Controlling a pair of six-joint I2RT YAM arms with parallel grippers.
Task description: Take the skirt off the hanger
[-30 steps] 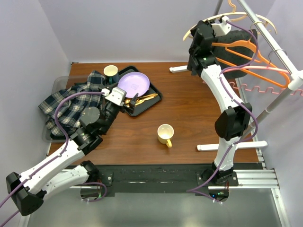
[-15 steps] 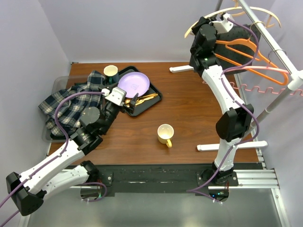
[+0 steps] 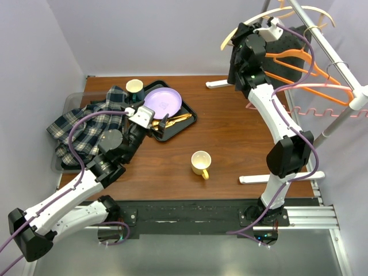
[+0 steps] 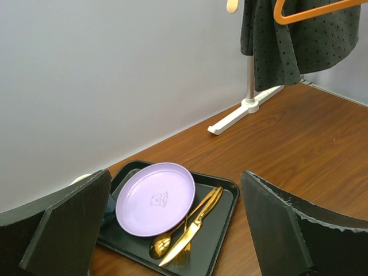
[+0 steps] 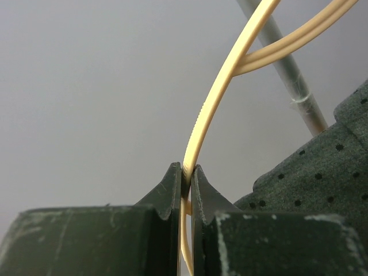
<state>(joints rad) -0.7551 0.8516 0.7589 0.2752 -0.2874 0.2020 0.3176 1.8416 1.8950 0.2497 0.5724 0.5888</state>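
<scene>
The skirt is dark with small dots and hangs high at the clothes rail, right behind my right arm. It drapes under a cream hanger, and an orange hanger lies across its front. My right gripper is shut on the cream hanger's thin arm, with skirt cloth just to its right. High above the table by the black tray, my left gripper stands wide open with nothing in it. In the left wrist view the skirt hangs at the far end of the table.
The tray holds a purple plate and gold cutlery, with a cup at its corner. A yellow mug stands mid-table. A plaid shirt fills a clear bin at left. Orange hangers hang on the rail; rack feet rest on the wood.
My right gripper has risen with the cream hanger in its grip, and the skirt has gone up with it toward the rail. The left arm has stayed still.
</scene>
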